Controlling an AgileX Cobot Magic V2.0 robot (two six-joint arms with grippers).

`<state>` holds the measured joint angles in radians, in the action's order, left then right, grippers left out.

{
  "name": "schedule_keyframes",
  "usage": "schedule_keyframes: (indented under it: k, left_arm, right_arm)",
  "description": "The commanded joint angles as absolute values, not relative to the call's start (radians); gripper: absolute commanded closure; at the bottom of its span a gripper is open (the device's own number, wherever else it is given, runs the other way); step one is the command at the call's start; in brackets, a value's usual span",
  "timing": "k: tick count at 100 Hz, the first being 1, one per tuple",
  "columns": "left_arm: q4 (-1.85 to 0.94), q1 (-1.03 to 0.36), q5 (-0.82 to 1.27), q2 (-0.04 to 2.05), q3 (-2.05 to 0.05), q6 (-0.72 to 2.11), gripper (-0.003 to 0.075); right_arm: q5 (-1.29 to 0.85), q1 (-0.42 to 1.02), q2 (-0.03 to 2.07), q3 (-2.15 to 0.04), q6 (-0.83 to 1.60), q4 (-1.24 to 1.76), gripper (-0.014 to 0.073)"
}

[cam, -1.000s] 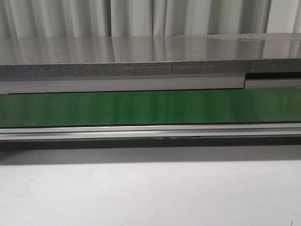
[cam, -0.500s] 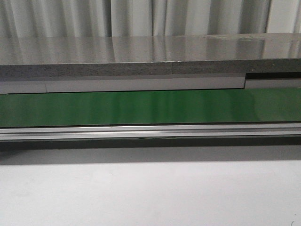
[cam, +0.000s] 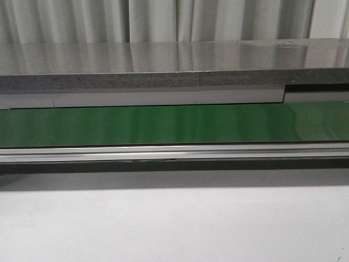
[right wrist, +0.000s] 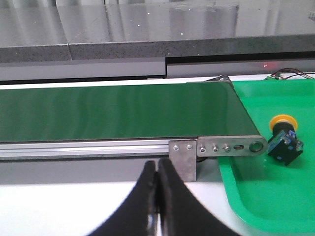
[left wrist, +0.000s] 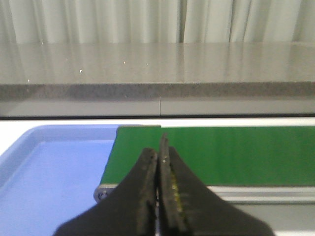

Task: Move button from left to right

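Note:
The button point(right wrist: 282, 140), with a yellow cap on a black body, lies tilted in the green tray point(right wrist: 256, 206) past the right end of the green belt point(right wrist: 118, 115); it shows only in the right wrist view. My right gripper point(right wrist: 157, 164) is shut and empty, in front of the belt's rail, apart from the button. My left gripper point(left wrist: 158, 150) is shut and empty, near the belt's left end point(left wrist: 221, 155) beside the blue tray point(left wrist: 49, 172). Neither gripper shows in the front view, where the belt point(cam: 174, 124) carries nothing.
A grey stone-like shelf point(cam: 174, 68) runs behind the belt, with white curtains behind it. An aluminium rail point(cam: 174, 152) borders the belt's near side, with a metal bracket point(right wrist: 183, 160) at its right end. White tabletop point(cam: 174, 224) lies in front.

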<state>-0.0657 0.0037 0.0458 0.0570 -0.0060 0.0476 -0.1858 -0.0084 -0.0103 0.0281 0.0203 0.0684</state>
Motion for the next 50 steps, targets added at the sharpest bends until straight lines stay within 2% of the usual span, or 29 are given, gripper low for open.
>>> schedule_keyframes:
  k: [1, 18, 50]
  left_arm:
    - [-0.061, -0.004, -0.039, 0.02, 0.011, 0.029, 0.0741]
    - [-0.009, -0.004, -0.045, -0.038, 0.053, -0.061, 0.0741]
    - [0.0, -0.004, -0.008, -0.037, 0.053, -0.061, 0.0741]
  right_arm:
    - [-0.111, -0.008, -0.029, 0.014, 0.019, 0.069, 0.0661]
    - [-0.111, -0.008, -0.029, 0.014, 0.019, 0.069, 0.0661]
    - [-0.112, -0.008, -0.029, 0.013, 0.019, 0.069, 0.0661]
